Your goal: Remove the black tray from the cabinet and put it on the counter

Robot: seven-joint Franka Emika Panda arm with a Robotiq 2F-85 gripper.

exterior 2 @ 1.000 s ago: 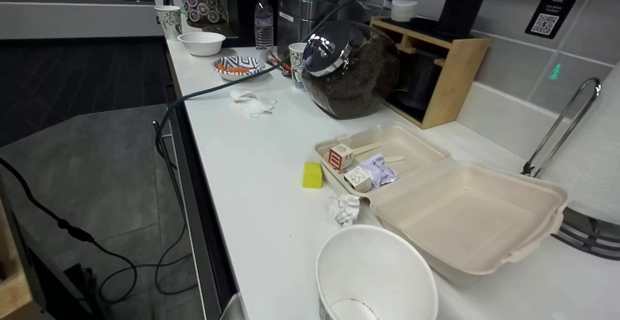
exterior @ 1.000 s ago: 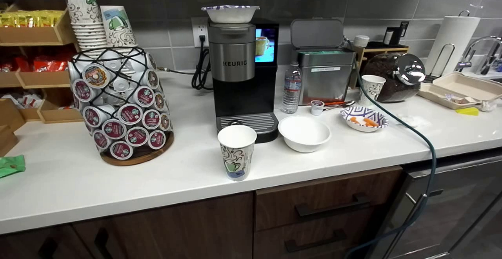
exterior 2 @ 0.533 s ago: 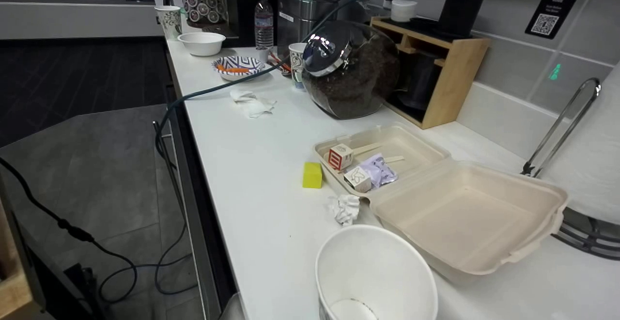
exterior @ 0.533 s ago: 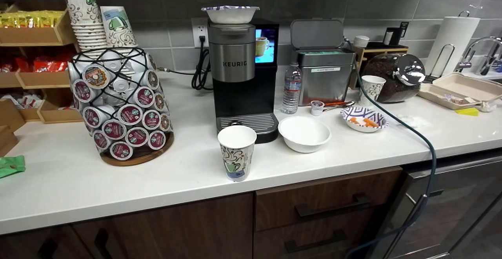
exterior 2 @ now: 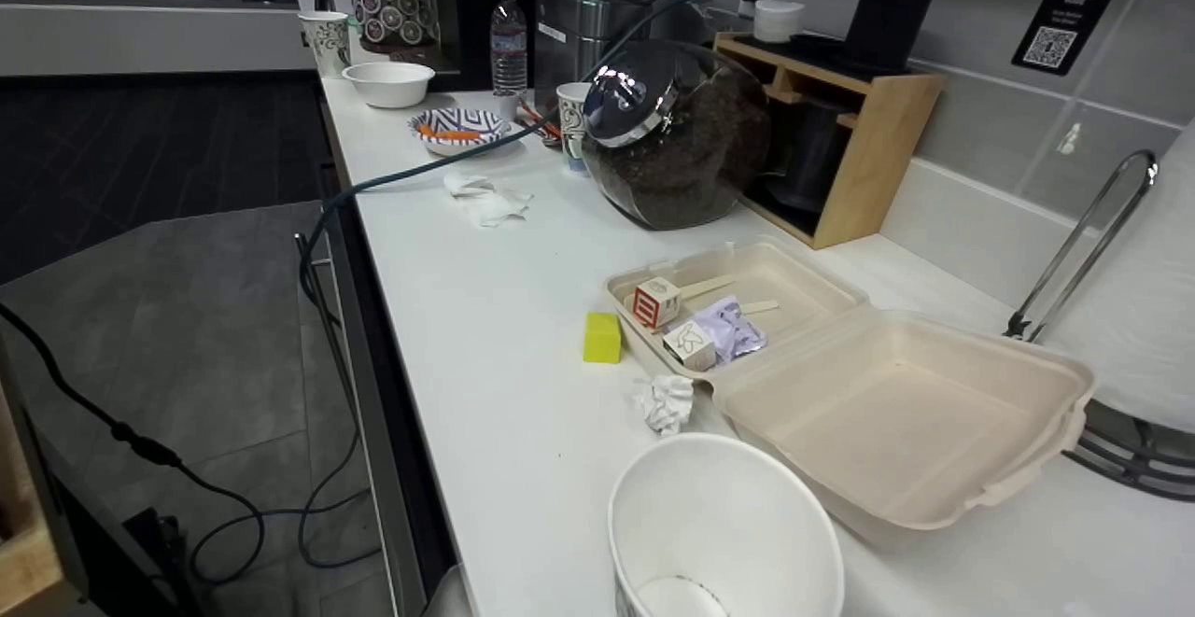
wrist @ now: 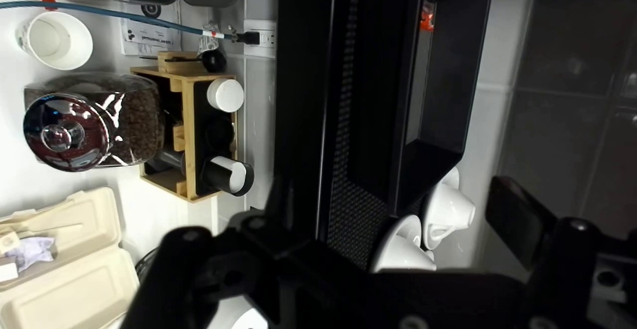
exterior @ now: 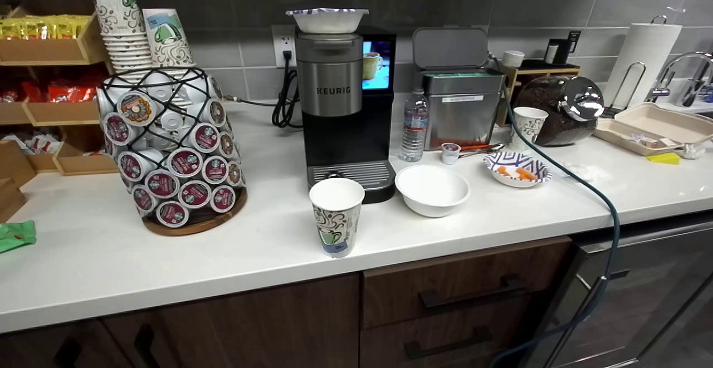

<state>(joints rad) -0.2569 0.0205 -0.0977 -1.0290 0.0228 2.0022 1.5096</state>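
In the wrist view the black tray (wrist: 453, 70) sits on a black shelf (wrist: 351, 214) with a mesh part, against the tiled wall (wrist: 557, 135); it is not yet on the desk (exterior: 256, 251), which shows in both exterior views, so I judge the lift and the carry both to be ahead. The claw (wrist: 393, 199) shows at the bottom of the wrist view, and the tray lies up the picture from it, its near end about at the gap between the fingers (wrist: 517, 214). The tray's long axis runs up the picture, along the wall, and crosses the line from finger to finger. The coming move turns on this: it seems to call for bringing the near end fully between the fingers, then pinching across the tray's narrow way. The claw is spread wide, one finger toward the desk and one toward the wall, and holds nothing. With black lying against black, I cannot tell whether the desk-side finger touches the shelf; the wall-side finger stands apart from the tray. White cups (wrist: 445, 209) are just beside the tray's near end, and a crooked approach could knock them.
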